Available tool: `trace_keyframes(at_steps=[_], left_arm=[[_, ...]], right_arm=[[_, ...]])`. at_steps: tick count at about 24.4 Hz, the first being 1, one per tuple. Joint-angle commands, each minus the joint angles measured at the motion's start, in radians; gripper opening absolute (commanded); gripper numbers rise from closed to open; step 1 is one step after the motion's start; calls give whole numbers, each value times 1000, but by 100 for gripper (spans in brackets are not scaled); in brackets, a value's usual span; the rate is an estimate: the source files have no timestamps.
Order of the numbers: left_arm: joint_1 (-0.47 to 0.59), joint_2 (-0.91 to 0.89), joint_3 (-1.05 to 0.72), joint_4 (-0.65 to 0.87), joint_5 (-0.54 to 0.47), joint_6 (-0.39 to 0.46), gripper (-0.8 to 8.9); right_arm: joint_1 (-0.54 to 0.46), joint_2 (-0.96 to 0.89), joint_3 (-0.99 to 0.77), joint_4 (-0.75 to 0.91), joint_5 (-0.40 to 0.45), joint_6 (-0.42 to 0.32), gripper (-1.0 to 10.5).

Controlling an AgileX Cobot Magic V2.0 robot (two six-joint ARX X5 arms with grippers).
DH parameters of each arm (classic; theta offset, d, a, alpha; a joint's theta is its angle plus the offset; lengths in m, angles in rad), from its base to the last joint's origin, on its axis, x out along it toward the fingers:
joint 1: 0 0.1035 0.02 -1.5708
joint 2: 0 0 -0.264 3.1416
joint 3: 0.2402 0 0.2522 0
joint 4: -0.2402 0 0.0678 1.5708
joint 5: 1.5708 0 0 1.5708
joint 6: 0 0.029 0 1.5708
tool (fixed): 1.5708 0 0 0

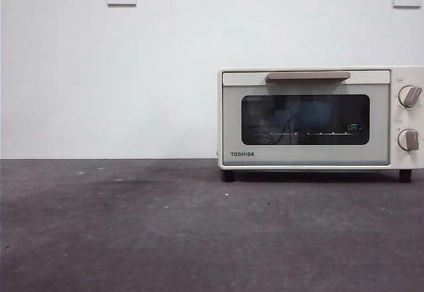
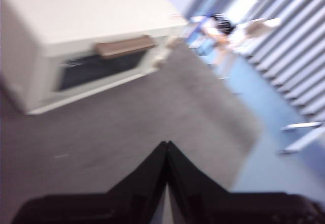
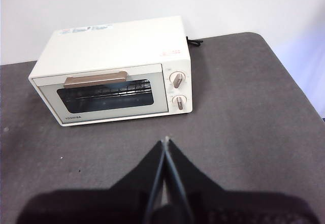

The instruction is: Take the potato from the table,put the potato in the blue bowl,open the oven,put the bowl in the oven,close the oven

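Plainly nothing in hand: left gripper (image 2: 166,145) pressed shut on empty air, raised over bare table (image 2: 127,132) a little out from the oven's (image 2: 91,46) front and angled toward its knob end, though that picture is blurred. Right gripper (image 3: 166,141) likewise closed with nothing between the jaws, held high and well back from the oven (image 3: 111,66), looking down on its roof and front. Set close to the table's (image 1: 199,226) far edge, hard by the wall, the oven (image 1: 320,118) faces the arms squarely, presumably so that the beige bar handle (image 1: 308,76) can be reached and pulled from the near side. Dark glass door (image 1: 305,130) fully up and shut, both knobs (image 1: 409,96) untouched. No potato and no blue bowl anywhere on the open surface in any view. Behind the glass, a wire rack and, from the front, a bluish patch (image 1: 311,114): perhaps the bowl already inside, perhaps only a reflection; cannot tell. If inside, task likely finished, which would explain both arms being clear, the left still moving.
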Motion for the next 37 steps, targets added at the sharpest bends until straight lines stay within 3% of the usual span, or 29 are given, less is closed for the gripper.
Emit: trace_keyframes(at_steps=[1, 4, 10, 14, 24, 37], left_arm=[[3, -109, 2, -109, -151, 144, -6], [3, -209, 2, -201, -257, 142, -6], [3, -372, 1, -344, -486, 117, -6], [3, -451, 1, -406, -558, 117, -6], [3, -483, 2, -500, -554, 121, -4], [4, -296, 2, -497, -556, 121, -4]], right_arm=[[0, -2, -6, -1, 0, -43, -12], [0, -2, -6, -14, -3, -102, -12], [0, -2, -6, -46, -21, -147, -12], [0, -2, -6, -53, -30, -165, -12], [1, -1, -6, -62, -38, -149, -11], [1, 34, -6, -90, -38, -149, 1]])
